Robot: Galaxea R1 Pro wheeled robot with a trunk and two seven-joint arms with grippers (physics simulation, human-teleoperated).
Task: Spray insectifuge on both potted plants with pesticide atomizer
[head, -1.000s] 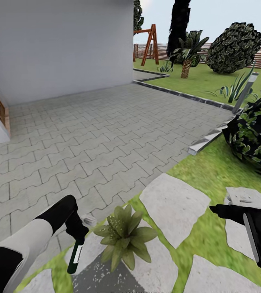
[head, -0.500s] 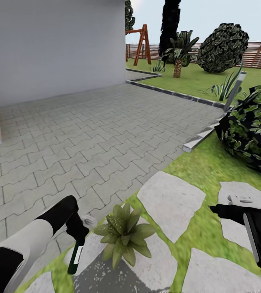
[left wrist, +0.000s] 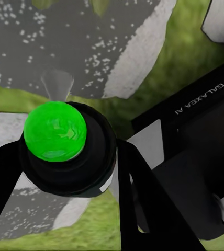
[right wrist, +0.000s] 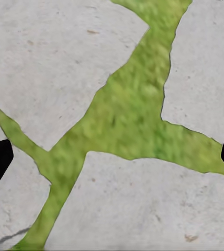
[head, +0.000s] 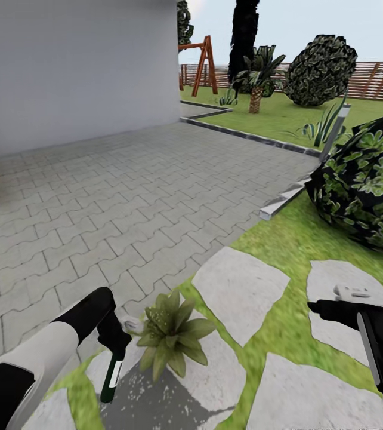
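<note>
Pesticide atomizer (head: 111, 375) clamped in left tool (head: 115, 343), beside potted plant (head: 169, 332)

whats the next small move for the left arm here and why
Probably hold the dark green-black spray bottle aimed at the green-leaved potted plant and keep spraying: the left gripper grips it right beside the leaves, and its round button top shows green.

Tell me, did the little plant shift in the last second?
No. The plant sits beside the same stepping stone; both slid left together in the head view, so the camera moved, not the plant.
</note>
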